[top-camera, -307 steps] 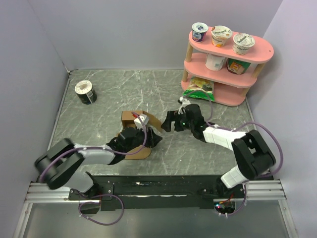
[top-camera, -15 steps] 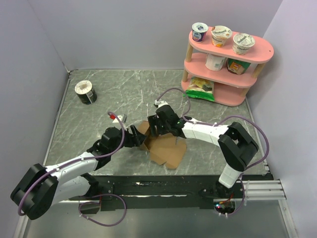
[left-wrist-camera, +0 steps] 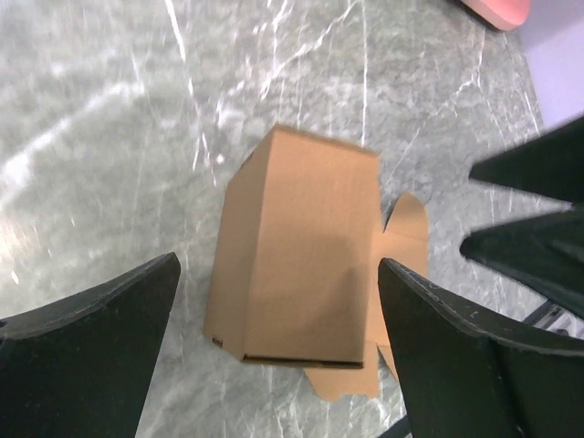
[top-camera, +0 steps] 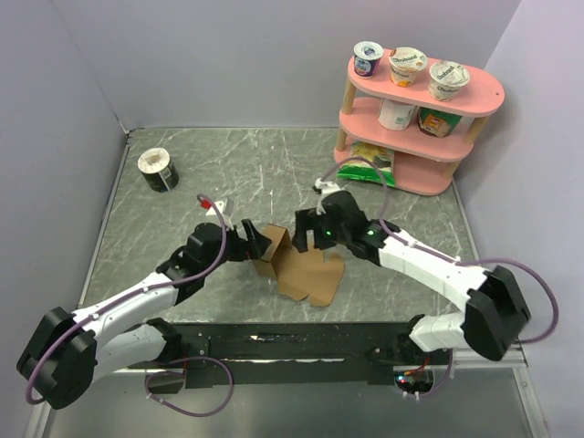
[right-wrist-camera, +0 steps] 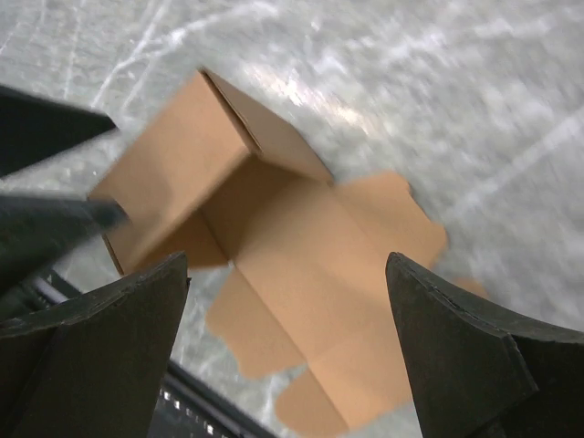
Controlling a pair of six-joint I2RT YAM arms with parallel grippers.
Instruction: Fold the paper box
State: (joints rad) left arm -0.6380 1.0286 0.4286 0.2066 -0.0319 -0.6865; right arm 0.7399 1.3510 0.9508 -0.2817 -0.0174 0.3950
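Observation:
The paper box point(top-camera: 274, 252) is plain brown cardboard, partly folded: a cuboid body stands at the left, and its flat flaps point(top-camera: 312, 276) lie spread on the table to the right. My left gripper point(top-camera: 248, 243) is open just left of the body, not touching it. In the left wrist view the box point(left-wrist-camera: 301, 255) lies between the open fingers point(left-wrist-camera: 91, 365). My right gripper point(top-camera: 308, 234) is open above the flaps, right of the body. In the right wrist view the body point(right-wrist-camera: 182, 178) and flaps point(right-wrist-camera: 338, 292) show below the open fingers point(right-wrist-camera: 465, 365).
A round black-and-white tub point(top-camera: 157, 170) stands at the far left of the marble table point(top-camera: 228, 173). A pink shelf point(top-camera: 411, 119) with several yogurt cups and packets stands at the far right. Purple walls enclose the table.
My right arm has swung right and its gripper has lifted off the box. My left gripper has edged up toward the box body. Ten seconds ago the left gripper held the box.

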